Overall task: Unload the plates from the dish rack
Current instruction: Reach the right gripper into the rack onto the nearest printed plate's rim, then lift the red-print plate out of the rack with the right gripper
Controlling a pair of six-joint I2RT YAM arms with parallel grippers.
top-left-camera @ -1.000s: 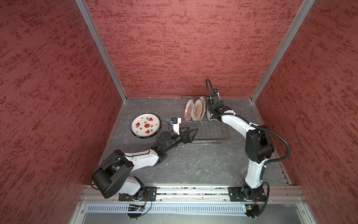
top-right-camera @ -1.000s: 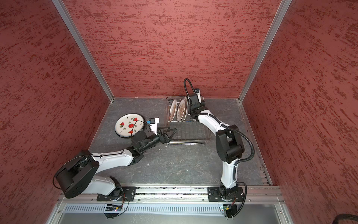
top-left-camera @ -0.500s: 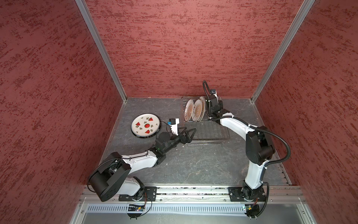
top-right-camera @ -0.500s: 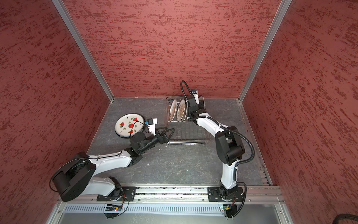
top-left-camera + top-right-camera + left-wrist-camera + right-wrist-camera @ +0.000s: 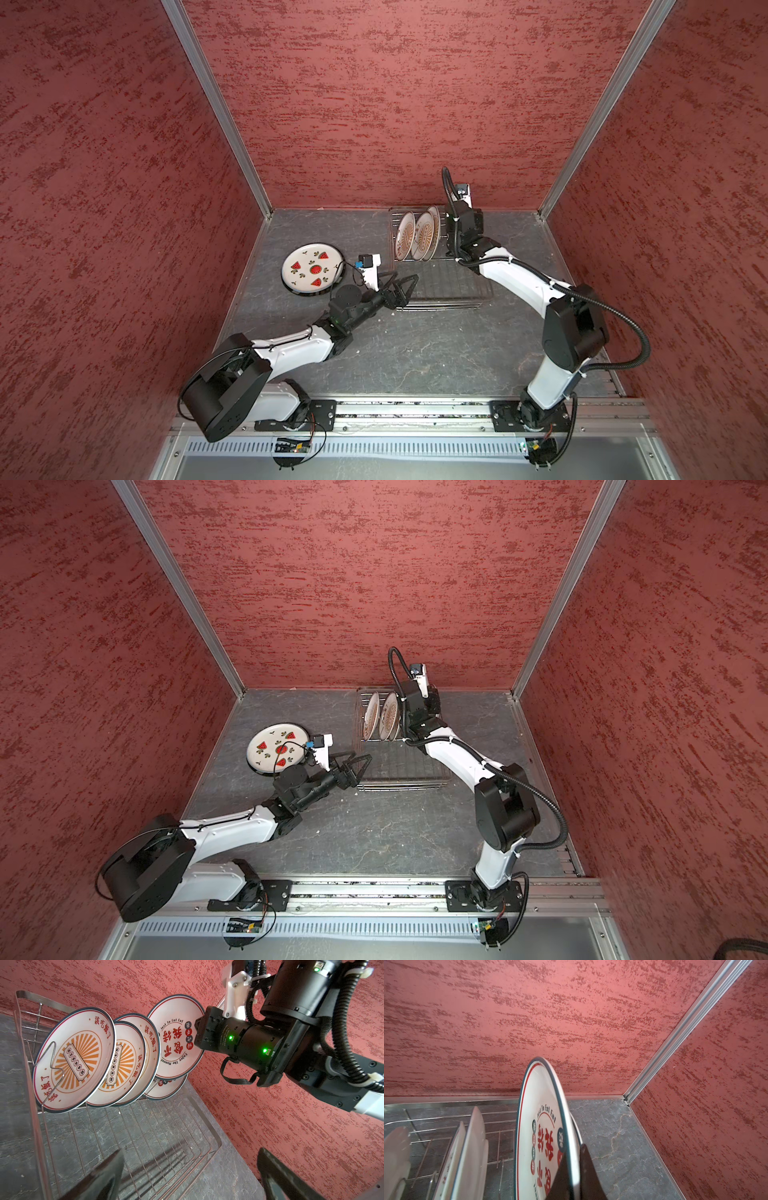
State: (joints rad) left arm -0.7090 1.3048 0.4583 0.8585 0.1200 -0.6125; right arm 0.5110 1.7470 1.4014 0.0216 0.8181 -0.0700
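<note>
Red textured walls (image 5: 374, 104) on three sides, gray stone-look counter (image 5: 415, 353) below. My two arms reach in from the front edge.

The dish rack (image 5: 449, 286), silver wire, sits against the back edge of the counter, right of the middle, with its long side running toward the front. It shows in both top views (image 5: 399, 766) and in the left wrist view (image 5: 145, 1136). The front part of its grid floor is bare.

The plates stand on edge in a row at the rack's back end (image 5: 415, 235). Three sunburst plates (image 5: 74, 1059) lean in a row at the rack's left side. Next to them is the red-character plate (image 5: 176, 1043), which sits higher than the rest of the row; I cannot tell if its lower edge touches the rack. One more plate (image 5: 168, 1091) is partly hidden behind and below it.

The watermelon plate (image 5: 312, 269) lies flat on the counter, face up, between the left edge and the rack, apart from the rack; it also shows at (image 5: 277, 748).

My right gripper (image 5: 574, 1167) is at the back end of the rack, jaws pinched tight on the rim of the red-character plate (image 5: 542, 1126), one finger on each face.

My left gripper (image 5: 406, 276) hovers well above the rack's front-left part, jaws spread wide, holding nothing; same in (image 5: 361, 755) and (image 5: 191, 1151).
</note>
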